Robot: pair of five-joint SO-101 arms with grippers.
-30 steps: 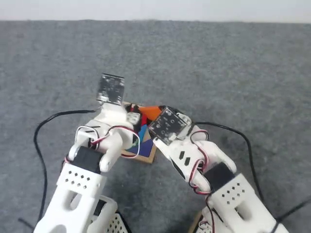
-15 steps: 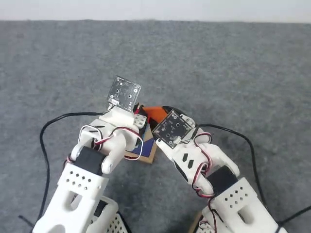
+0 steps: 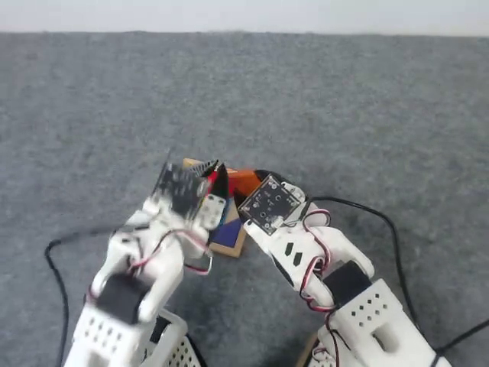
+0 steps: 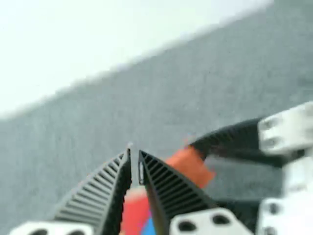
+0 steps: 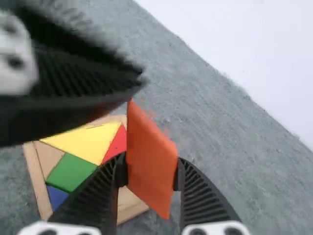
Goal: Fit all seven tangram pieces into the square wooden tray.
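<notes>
The square wooden tray (image 3: 234, 245) lies between the two arms, mostly under them. In the right wrist view its rim (image 5: 32, 157) frames a yellow piece (image 5: 87, 141), a red piece (image 5: 116, 145), a green piece (image 5: 71, 171) and a blue piece (image 5: 55, 197). My right gripper (image 5: 148, 167) is shut on an orange piece (image 5: 149, 157), held upright above the tray's far side (image 3: 241, 181). My left gripper (image 4: 134, 155) hovers just beside it, shut with nothing between its fingers, above the tray's far edge (image 3: 216, 174).
Grey carpet covers the table all around, with open room beyond the tray. Black cables trail from both arms, one at the left (image 3: 53, 252) and one at the right (image 3: 386, 222). A white wall borders the far edge.
The left arm has risen a little, its wrist now over the tray. The right arm has barely moved and still holds the orange piece.
</notes>
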